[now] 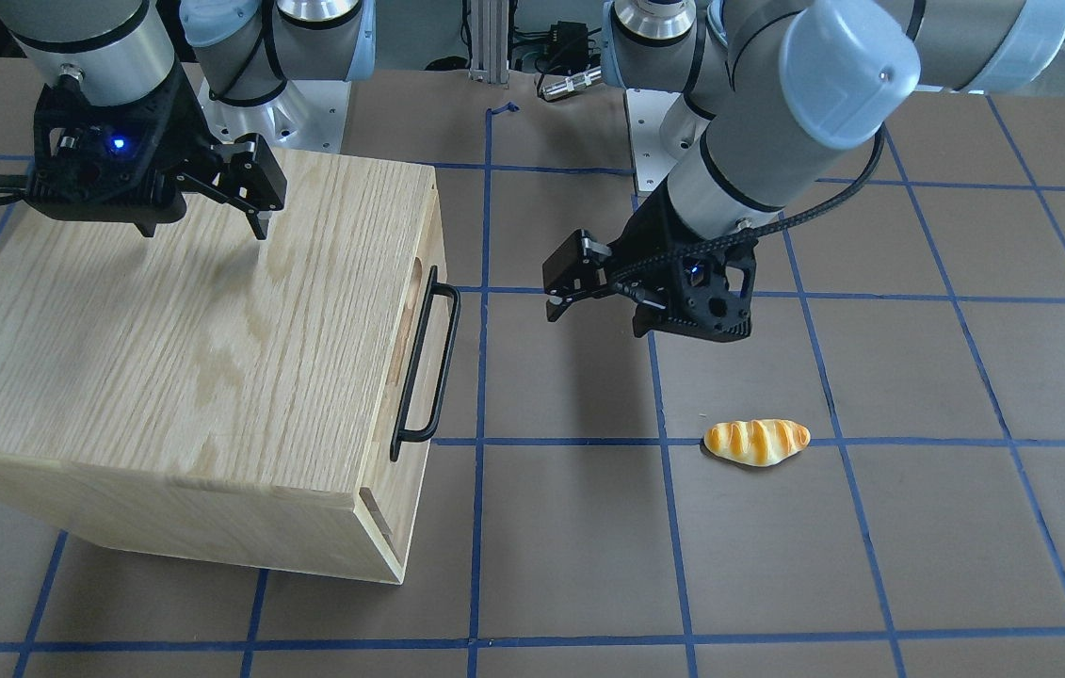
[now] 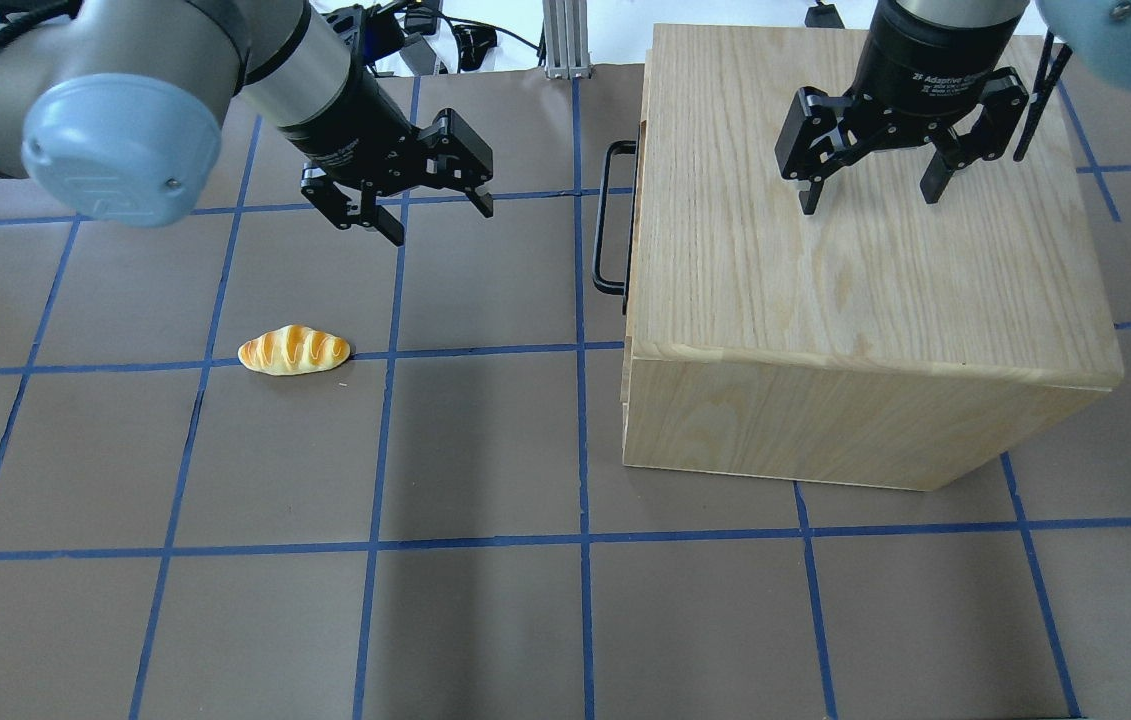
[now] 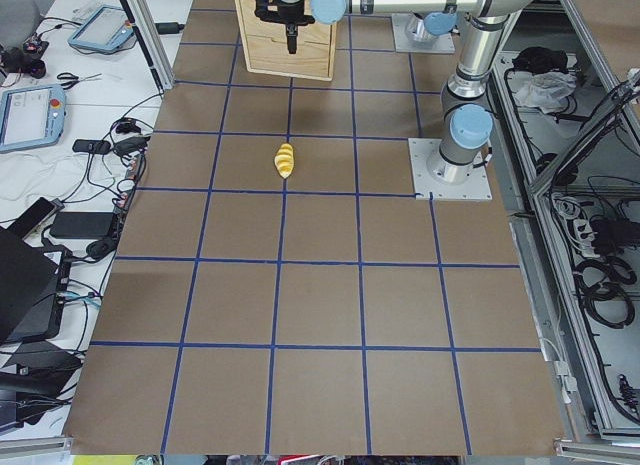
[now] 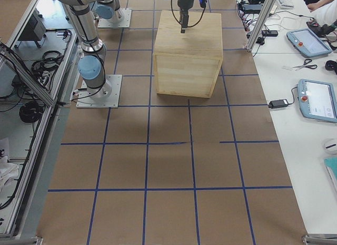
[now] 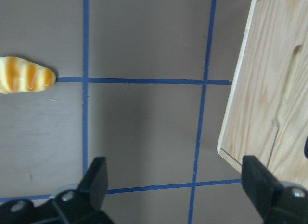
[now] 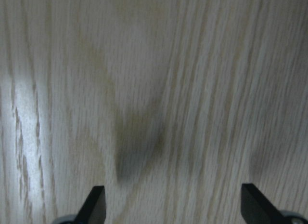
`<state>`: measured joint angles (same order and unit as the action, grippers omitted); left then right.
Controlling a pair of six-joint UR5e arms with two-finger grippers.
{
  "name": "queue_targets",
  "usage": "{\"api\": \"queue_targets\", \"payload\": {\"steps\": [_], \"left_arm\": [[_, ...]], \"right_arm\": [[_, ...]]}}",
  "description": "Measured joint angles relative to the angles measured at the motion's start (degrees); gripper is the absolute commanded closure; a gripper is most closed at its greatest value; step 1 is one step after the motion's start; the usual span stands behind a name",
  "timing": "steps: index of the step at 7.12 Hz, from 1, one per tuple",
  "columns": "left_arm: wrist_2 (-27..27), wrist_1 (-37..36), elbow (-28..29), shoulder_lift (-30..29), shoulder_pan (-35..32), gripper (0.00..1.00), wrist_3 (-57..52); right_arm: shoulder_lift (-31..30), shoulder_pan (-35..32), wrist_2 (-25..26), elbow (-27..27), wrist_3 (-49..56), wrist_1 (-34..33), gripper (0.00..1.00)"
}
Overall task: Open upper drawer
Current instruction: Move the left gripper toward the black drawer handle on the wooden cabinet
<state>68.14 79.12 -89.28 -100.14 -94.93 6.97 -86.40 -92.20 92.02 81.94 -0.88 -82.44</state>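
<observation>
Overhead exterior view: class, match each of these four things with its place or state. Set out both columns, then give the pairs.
1 bread roll
2 drawer handle
3 left hand
4 right hand

A open, above the wooden cabinet
B black, on the cabinet's front
C open, above the table
D orange-striped, lying on the table

Pairs: 1-D, 2-B, 3-C, 4-A

Drawer front (image 5: pixel 255 89) fully in frame

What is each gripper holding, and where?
Nothing. The left gripper is open over the table, short of the handle; the right gripper is open above the cabinet.
</observation>
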Motion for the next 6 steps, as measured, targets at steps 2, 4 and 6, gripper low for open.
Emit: {"api": "queue_targets", "payload": {"steps": [2, 4, 6], "left_arm": [[-3.87, -3.29, 0.20, -2.89, -2.88, 0.00, -0.07], [-4.77, -5.22, 0.21, -4.78, -5.55, 0.00, -0.12], [-5.78, -7.30, 0.21, -6.33, -6.58, 0.00, -0.09]], "right_arm": [[0.00, 0.00, 0.00, 0.03, 0.00, 0.00, 0.00], [0.00, 0.00, 0.00, 0.01, 0.02, 0.00, 0.00], [0.00, 0.00, 0.00, -0.02, 0.02, 0.00, 0.00]]}}
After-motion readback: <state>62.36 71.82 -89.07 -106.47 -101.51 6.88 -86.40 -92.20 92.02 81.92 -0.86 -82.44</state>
